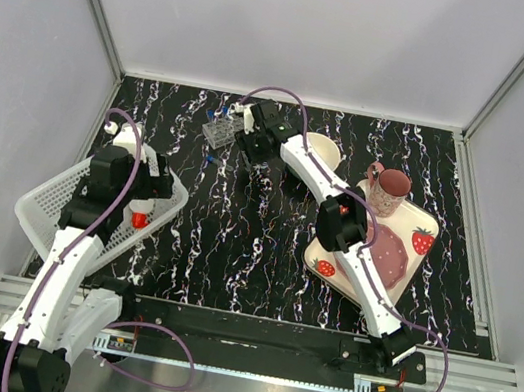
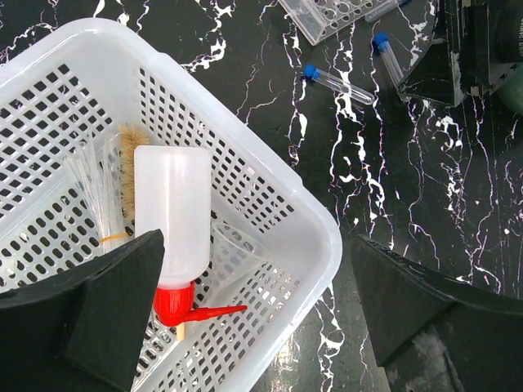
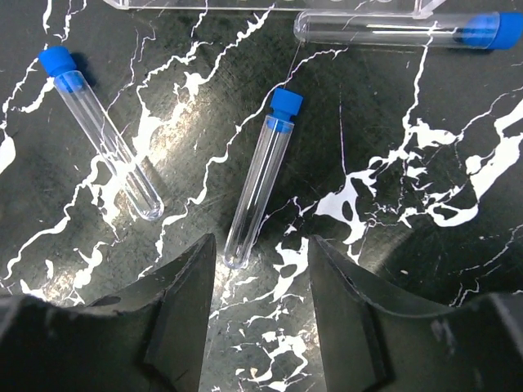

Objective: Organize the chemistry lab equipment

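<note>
From above, the left gripper (image 1: 151, 189) hangs over a white basket (image 1: 37, 207) at the table's left edge, and the bottle (image 1: 140, 213) lies inside it. The right gripper (image 1: 250, 138) reaches across to the far side, just beside the rack (image 1: 221, 131). The bowl (image 1: 326, 149), mug (image 1: 388, 188) and plate (image 1: 404, 252) sit to the right, apart from the work.

The left wrist camera shows that gripper's fingers (image 2: 114, 302) spread wide and holding nothing. Below them the bottle rests on its side in the basket, its red cap towards the camera. Clear pipettes (image 2: 94, 192) and a tan bristle brush lie beside it. Two tubes (image 2: 339, 83) lie loose on the table beyond the basket.

The right wrist camera shows three tubes on the table. One lies against the rack's edge, one is off to the left, and the middle tube (image 3: 261, 175) has its closed end between the parted, empty fingers (image 3: 184, 302).

The step in hand looks like picking up that middle tube. The next move calls for lowering onto it squarely and closing gently, since it could roll away. The tube then needs tipping upright for the rack.
</note>
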Available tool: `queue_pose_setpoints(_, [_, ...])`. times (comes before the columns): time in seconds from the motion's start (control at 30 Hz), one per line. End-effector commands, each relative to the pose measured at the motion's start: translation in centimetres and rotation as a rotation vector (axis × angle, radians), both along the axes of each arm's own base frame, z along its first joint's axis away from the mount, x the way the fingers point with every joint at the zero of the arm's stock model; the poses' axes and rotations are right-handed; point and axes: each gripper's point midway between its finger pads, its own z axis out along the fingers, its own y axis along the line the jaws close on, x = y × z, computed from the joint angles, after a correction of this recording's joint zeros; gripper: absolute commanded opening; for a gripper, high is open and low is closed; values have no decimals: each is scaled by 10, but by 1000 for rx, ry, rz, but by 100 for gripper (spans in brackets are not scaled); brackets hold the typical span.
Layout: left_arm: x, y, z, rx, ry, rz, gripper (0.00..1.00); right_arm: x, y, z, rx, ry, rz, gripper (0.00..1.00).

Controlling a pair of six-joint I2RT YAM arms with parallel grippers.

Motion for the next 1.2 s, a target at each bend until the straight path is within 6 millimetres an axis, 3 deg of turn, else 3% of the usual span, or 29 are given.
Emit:
queue_pose_setpoints(0.0, [4, 7, 9, 25, -34, 27, 99, 12, 11, 13, 52, -44, -25, 54])
queue_pose_setpoints(0.07, [4, 8, 9, 27, -34, 29, 99, 10, 11, 7, 51, -29, -24, 54])
queue_pose_setpoints(0.3, [4, 3, 10, 13, -36, 8, 99, 5, 3, -12, 7, 5, -46, 37])
queue_pose_setpoints(0.57, [9, -36, 5, -127, 5, -161, 99, -6, -17, -8, -63, 25, -61, 24])
queue_pose_setpoints(0.6, [9, -41, 7, -169, 7, -161, 99, -8, -16, 6, -41, 21, -54, 23])
queue_pose_setpoints(0.67, [6, -58, 6, -291, 32, -196, 99, -15, -19, 8, -39, 40, -48, 20])
queue_pose_setpoints(0.7, [6, -65, 4, -340, 28, -208, 99, -17, -17, 29, -11, 24, -40, 20])
queue_pose_setpoints(0.73, [0, -80, 7, -416, 36, -271, 99, -19, -16, 36, 2, 19, -38, 20])
queue_pose_setpoints(0.77, [-3, -89, 10, -509, 48, -269, 99, -24, -19, 34, -1, 30, -37, 19])
queue_pose_setpoints(0.8, [-4, -95, 12, -560, 16, -286, 99, -27, -17, 59, 36, 10, -28, 20])
queue_pose_setpoints(0.83, [-9, -103, 15, -619, 16, -318, 99, -36, -20, 57, 36, 34, -22, 20])
queue_pose_setpoints(0.87, [-11, -107, 18, -698, 24, -299, 99, -38, -19, 83, 80, 6, -15, 19])
queue_pose_setpoints(0.97, [-19, -117, 27, -850, -10, -307, 99, -69, -12, 99, 174, 73, 56, 19])
queue_pose_setpoints(1.0, [-20, -119, 26, -884, -32, -316, 99, -85, -7, 128, 248, 77, 110, 19])
queue_pose_setpoints(1.03, [-24, -121, 30, -920, -46, -327, 99, -100, -10, 120, 256, 123, 134, 19])
queue_pose_setpoints(1.07, [-25, -123, 32, -991, -30, -307, 99, -109, -7, 130, 302, 138, 143, 19])
queue_pose_setpoints(1.1, [-27, -124, 30, -1024, -46, -313, 99, -126, -6, 154, 366, 145, 199, 19])
queue_pose_setpoints(1.13, [-28, -124, 32, -1057, -53, -310, 99, -140, -11, 146, 369, 188, 213, 18])
queue_pose_setpoints(1.17, [-29, -126, 45, -1121, -89, -327, 99, -149, -12, 166, 412, 162, 243, 18])
